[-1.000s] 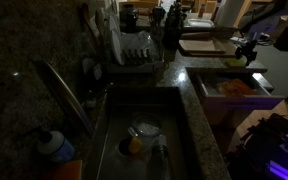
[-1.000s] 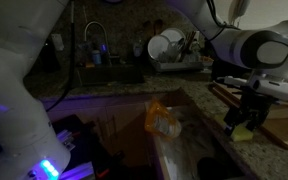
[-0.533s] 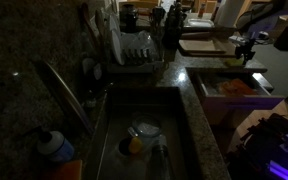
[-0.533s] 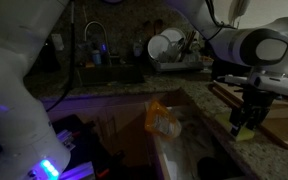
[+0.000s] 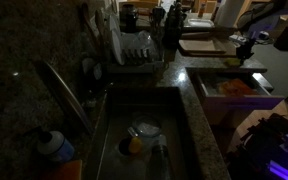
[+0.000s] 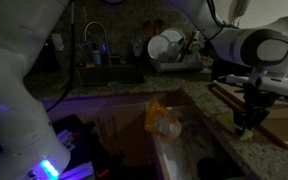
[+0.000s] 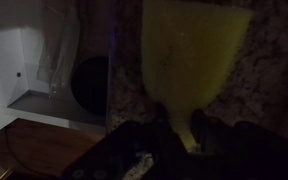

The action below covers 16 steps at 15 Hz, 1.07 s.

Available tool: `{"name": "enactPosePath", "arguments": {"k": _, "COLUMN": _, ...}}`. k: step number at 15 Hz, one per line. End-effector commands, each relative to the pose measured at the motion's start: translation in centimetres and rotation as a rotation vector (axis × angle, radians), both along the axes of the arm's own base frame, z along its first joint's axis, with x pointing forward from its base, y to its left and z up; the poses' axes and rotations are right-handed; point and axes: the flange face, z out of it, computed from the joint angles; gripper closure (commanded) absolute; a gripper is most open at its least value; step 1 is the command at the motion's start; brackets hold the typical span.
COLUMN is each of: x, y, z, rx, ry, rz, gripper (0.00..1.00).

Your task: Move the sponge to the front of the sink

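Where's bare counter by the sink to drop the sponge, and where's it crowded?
Free: the granite strip between the sink and the open drawer looks bare; so does the basin floor toward the dish rack. Crowded: round dish and yellow-orange object mid-basin, dish rack at the sink's far end. The gripper is over the sponge.

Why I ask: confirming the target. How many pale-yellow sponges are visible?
1 sponge, on the granite counter beneath the end effector, beside the wooden board; darkness may hide others.

One sink (image 5: 136, 104), with one faucet (image 5: 63, 88). Inside it, one round dish (image 5: 147, 128) and one yellow-orange object (image 5: 134, 146). One sponge (image 7: 194, 50), two bottles (image 5: 54, 146), one dish rack (image 5: 134, 68).
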Motion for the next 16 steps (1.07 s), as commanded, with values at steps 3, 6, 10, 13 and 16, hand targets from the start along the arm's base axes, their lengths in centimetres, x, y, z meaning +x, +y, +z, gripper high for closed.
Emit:
{"name": "enactPosePath", "arguments": {"k": 3, "x": 1.5, "y": 1.8, "z": 2.7, "rx": -0.015, "ry": -0.006, "rz": 0.027, "gripper": 0.96}}
{"name": "enactPosePath", "arguments": {"k": 6, "x": 2.2, "y": 5.1, "z": 5.9, "rx": -0.040, "ry": 0.057, "rz": 0.114, "gripper": 0.95}}
{"name": "enactPosePath", "arguments": {"k": 10, "x": 2.4, "y": 10.6, "z": 10.5, "rx": -0.063, "ry": 0.203, "rz": 0.249, "gripper": 0.95}}
{"name": "enactPosePath", "arguments": {"k": 13, "x": 1.2, "y": 15.8, "z": 12.7, "rx": -0.087, "ry": 0.257, "rz": 0.440, "gripper": 0.95}}
{"name": "enactPosePath", "arguments": {"k": 16, "x": -0.9, "y": 19.4, "z": 14.5, "rx": -0.093, "ry": 0.238, "rz": 0.605, "gripper": 0.95}}
